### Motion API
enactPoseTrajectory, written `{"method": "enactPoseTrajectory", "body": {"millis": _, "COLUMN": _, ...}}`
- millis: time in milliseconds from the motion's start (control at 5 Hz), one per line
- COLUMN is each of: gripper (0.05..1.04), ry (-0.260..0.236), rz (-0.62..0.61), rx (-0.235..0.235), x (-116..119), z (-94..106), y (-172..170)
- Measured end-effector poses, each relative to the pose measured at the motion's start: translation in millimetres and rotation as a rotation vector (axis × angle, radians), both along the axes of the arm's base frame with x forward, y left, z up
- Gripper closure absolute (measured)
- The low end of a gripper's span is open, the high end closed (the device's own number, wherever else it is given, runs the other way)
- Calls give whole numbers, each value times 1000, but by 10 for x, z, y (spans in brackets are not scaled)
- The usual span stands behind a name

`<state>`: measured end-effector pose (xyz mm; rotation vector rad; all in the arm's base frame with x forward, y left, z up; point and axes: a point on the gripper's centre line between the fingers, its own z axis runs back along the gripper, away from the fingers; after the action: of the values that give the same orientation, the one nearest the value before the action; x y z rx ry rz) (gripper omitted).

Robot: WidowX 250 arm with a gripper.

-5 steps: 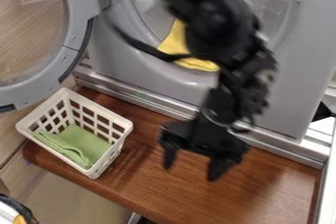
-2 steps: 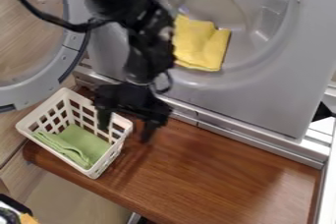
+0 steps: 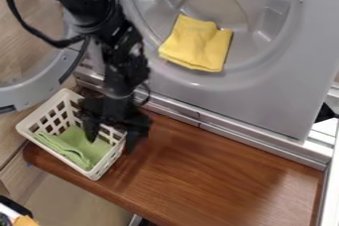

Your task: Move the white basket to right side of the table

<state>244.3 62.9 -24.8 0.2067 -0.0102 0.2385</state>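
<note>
Currently hand spread wide, astride one wall of basket; shallow or off-centre grip could tip basket, spilling green cloth.

The gripper, fingers apart, straddles one side of the white basket

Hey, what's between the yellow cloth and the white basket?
In the camera view, the gray machine front, the metal rail, and the black arm with its gripper lie between them.
</note>
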Motion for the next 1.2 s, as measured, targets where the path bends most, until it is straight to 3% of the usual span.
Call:
{"method": "enactPoseTrajectory", "body": {"millis": 400, "gripper": 140, "ry": -69, "rz": -83, "rx": -55, "x": -28, "z": -239, "y": -73}}
{"method": "enactPoseTrajectory", "body": {"millis": 600, "gripper": 434, "ry": -153, "rz": -121, "rx": -80, "x": -55, "z": -300, "y": -87}}
{"method": "enactPoseTrajectory", "body": {"millis": 800, "gripper": 725, "ry": -169, "rz": -113, "rx": -52, "x": -60, "z": -276, "y": -56}}
{"method": "enactPoseTrajectory", "body": {"millis": 1000, "gripper": 907, "ry": -136, "rz": -110, "rx": -26, "x": -84, "z": -253, "y": -59}}
{"method": "enactPoseTrajectory", "body": {"millis": 1200, "gripper": 967, "ry": -115, "rz": -98, "rx": -7, "x": -48, "z": -173, "y": -79}}
